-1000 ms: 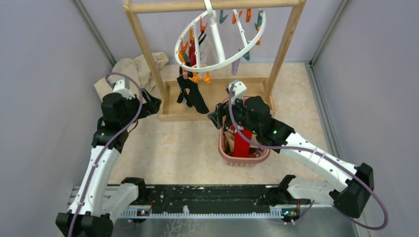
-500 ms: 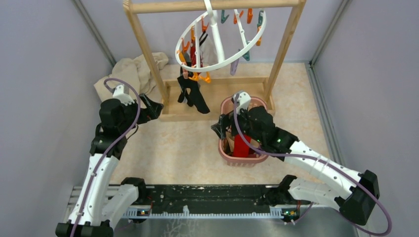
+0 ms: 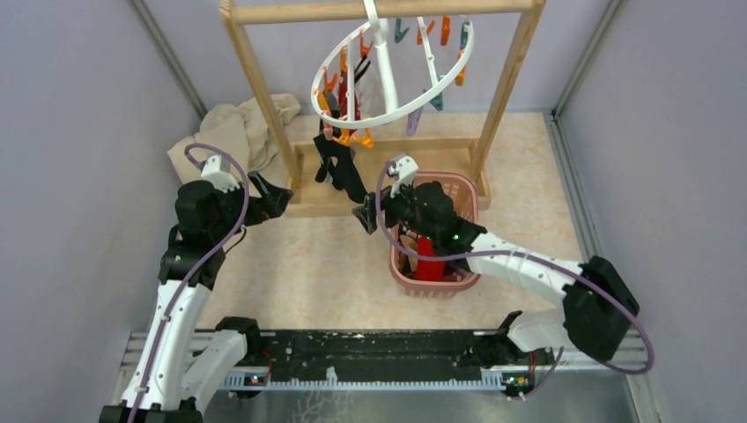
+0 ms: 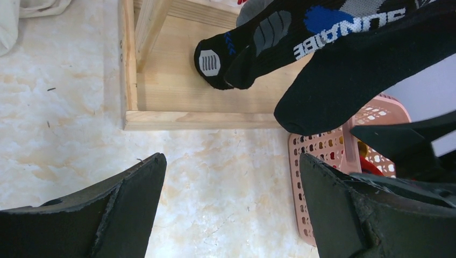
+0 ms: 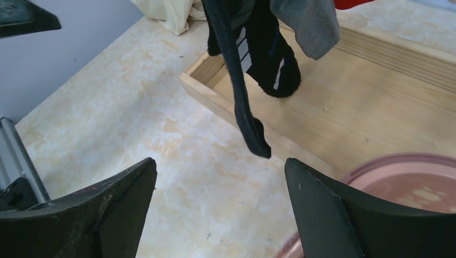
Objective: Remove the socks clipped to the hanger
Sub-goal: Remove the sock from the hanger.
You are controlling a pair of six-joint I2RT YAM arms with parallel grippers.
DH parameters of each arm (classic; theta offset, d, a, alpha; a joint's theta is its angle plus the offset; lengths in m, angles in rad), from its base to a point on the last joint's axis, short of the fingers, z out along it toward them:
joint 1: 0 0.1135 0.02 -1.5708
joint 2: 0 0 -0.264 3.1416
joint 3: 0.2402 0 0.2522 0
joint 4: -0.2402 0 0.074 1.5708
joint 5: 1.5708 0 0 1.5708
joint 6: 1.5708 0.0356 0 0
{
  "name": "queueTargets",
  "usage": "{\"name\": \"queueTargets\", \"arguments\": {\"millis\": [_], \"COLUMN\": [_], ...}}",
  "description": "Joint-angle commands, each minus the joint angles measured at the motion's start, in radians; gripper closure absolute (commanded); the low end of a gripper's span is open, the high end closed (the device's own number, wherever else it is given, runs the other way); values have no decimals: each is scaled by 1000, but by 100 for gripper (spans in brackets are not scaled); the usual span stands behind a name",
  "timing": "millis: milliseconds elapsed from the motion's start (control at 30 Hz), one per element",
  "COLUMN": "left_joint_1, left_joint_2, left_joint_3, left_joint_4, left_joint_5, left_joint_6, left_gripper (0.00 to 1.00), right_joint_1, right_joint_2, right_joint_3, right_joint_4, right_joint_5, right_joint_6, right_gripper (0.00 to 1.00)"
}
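Right gripper (image 3: 365, 214), jaws spread wide and empty, hovers just beside the pink lattice basket (image 3: 465, 196), near the toe of a hanging black sock (image 5: 257, 138). Left gripper (image 3: 271, 196), also wide open and empty, sits by the wooden rack base (image 4: 177, 115). Black, grey and red socks (image 3: 339, 167) dangle from the round white clip hanger (image 3: 385, 63). A red sock (image 3: 426, 260) lies in the basket.

socks (image 4: 365, 70): we are seeing soft matt knit
hanger (image 3: 385, 62): we are seeing smooth glossy plastic
rack (image 4: 172, 91): we are seeing bare grained wood
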Motion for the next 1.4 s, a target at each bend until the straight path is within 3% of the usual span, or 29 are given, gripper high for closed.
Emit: {"name": "queueTargets", "arguments": {"millis": [0,300,400,500,667,767,933,1067,1367], "left_joint_1": [5,5,5,5,5,5,5,5,3], "left_joint_2": [-19,-26,-27,-29,-28,-20,-22,-32,-30], "left_joint_3": [11,47,44,40,30,26,14,9,15], "left_joint_4": [-12,-46,-48,-44,-25,-14,4,26,42], "left_joint_5": [20,13,19,26,63,124,172,228,292], "left_joint_6": [0,14,12,7,9,10,2,8,15], "left_gripper": [1,1,1,1,1,1,1,1,1], "right_joint_1": [-1,-1,-3,-4,-5,-4,-4,-4,-5], "right_joint_2": [111,276,288,284,264,253,226,172,-19], "right_joint_3": [38,138,149,151,150,152,154,134,84], "right_joint_4": [266,357,358,354,340,328,295,275,149], "right_joint_5": [18,15,27,22,1,-34,-45,-64,-131], "right_joint_6": [-32,-35,-35,-36,-37,-34,-26,-8,35], "right_gripper": [11,11,15,27,63,70,95,100,100]}}
